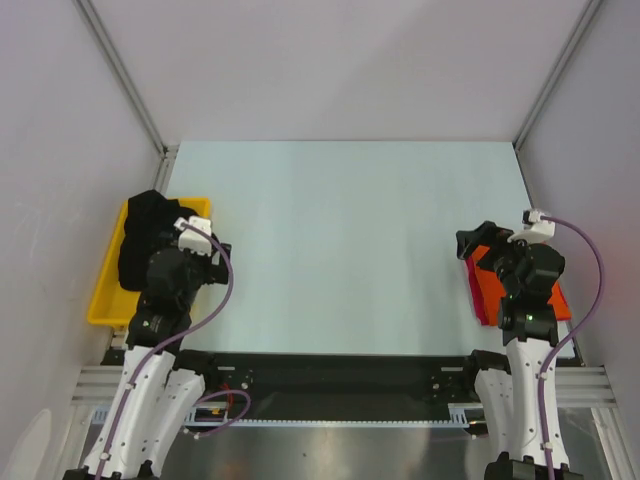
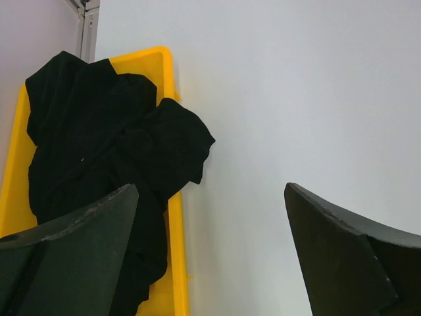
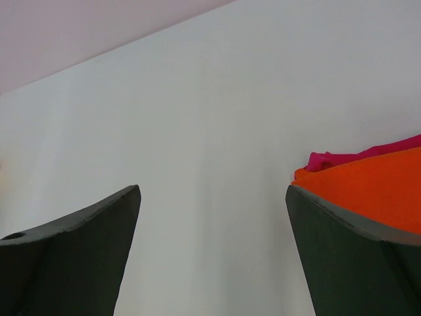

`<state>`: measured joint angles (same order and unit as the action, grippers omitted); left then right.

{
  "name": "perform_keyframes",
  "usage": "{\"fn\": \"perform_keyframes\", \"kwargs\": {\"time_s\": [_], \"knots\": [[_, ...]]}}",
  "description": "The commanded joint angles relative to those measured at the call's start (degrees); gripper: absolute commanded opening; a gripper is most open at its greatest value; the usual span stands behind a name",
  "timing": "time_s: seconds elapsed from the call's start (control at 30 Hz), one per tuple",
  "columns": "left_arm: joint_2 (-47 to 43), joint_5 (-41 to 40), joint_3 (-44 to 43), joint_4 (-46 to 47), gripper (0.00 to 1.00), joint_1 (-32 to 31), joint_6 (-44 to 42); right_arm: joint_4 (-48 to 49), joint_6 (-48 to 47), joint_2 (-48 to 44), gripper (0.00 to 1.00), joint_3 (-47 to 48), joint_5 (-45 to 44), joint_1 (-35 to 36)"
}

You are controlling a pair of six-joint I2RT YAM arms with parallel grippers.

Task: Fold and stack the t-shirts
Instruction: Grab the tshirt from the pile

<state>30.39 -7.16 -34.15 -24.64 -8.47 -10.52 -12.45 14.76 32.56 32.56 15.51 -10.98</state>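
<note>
Lab test cell: plain white walls (image 1: 340,60), aluminium framing (image 1: 119,70), pale table (image 1: 340,250)

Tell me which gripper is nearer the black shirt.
Left. The left gripper hovers right beside the black shirt in the yellow tray; the right gripper is across the table, next to the orange shirts.

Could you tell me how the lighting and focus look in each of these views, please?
Top external: soft, even light on the table, no hard shadows or glare. Left wrist: the black t-shirt is so dark its folds barely show. Right wrist: the orange t-shirt looks flat and saturated, without visible texture.
</note>
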Motion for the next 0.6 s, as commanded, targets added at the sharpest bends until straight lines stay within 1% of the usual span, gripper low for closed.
{"fn": "perform_keyframes", "kwargs": {"time_s": [0.0, 0.03, 0.07, 0.1, 0.13, 0.17, 0.2, 0.23, 0.27, 0.3, 0.33, 0.37, 0.4, 0.43, 0.47, 0.5, 0.57], "knots": [[-0.2, 1.3, 0.1, 2.8, 1.0, 0.6, 3.9, 2.2, 3.9, -0.9, 1.0, 1.5, -0.1, 0.2], [-0.2, 3.4, -0.4, 2.5, 1.0, 0.6, 1.9, 3.0, 4.9, -2.1, 1.0, 1.5, 0.0, 0.3], [-0.2, 7.0, -0.7, 2.0, 1.0, 0.6, -0.7, 6.0, 6.1, -2.9, 1.0, 1.0, 0.0, 0.2], [0.0, 15.4, -1.2, -0.2, 1.0, 0.6, -3.7, 8.0, 7.1, -4.0, 1.0, -0.3, 0.0, 0.2], [0.5, 19.1, -3.1, -2.2, 1.0, 0.6, -11.3, 10.3, 10.5, -4.9, 1.0, -1.2, -0.5, 0.2], [2.5, 21.2, -4.1, -4.3, 1.0, 0.6, -14.0, 14.6, 12.6, -6.7, 1.0, -1.9, -1.3, 0.2], [4.3, 16.8, -5.1, -4.5, 1.0, 0.6, -14.3, 16.5, 14.4, -7.5, 1.0, -3.2, -3.2, 0.2], [7.0, 11.6, -6.8, -4.5, 1.0, 0.6, -10.3, 18.1, 17.4, -8.2, 1.0, -3.5, -3.6, 0.2], [14.9, 7.8, -11.7, -7.1, 1.0, 0.8, -9.3, 20.9, 18.4, -9.2, 1.0, -4.0, -3.6, 0.1], [19.2, 5.0, -14.6, -9.4, 1.0, 2.6, -9.5, 22.3, 19.2, -9.4, 1.0, -4.3, -3.2, 0.1], [23.4, 4.2, -20.5, -11.7, 1.0, 4.0, -8.9, 24.0, 19.9, -9.3, 1.0, -4.7, -2.7, 0.1], [27.3, 3.6, -23.4, -16.4, 1.0, 5.3, -8.2, 24.1, 20.0, -8.9, 1.0, -4.4, -2.2, 0.1], [34.2, 3.8, -26.1, -18.9, 1.0, 8.1, -7.9, 24.0, 19.9, -7.6, 1.0, -4.0, -0.7, 0.0], [37.3, 4.1, -30.8, -20.9, 0.97, 9.8, -8.0, 22.4, 19.6, -6.8, 1.0, -2.5, 0.4, 0.1], [42.0, 3.6, -32.3, -23.1, 0.94, 10.9, -7.9, 21.3, 18.5, -5.9, 1.0, -1.7, 2.6, 0.1], [43.8, 3.2, -33.3, -23.6, 0.9, 12.8, -8.5, 20.4, 18.0, -4.0, 1.0, -1.0, 3.7, 0.1], [47.0, 0.6, -34.0, -22.5, 0.9, 14.9, -8.8, 17.6, 17.2, -2.4, 1.0, 0.8, 6.4, 0.1]]}}
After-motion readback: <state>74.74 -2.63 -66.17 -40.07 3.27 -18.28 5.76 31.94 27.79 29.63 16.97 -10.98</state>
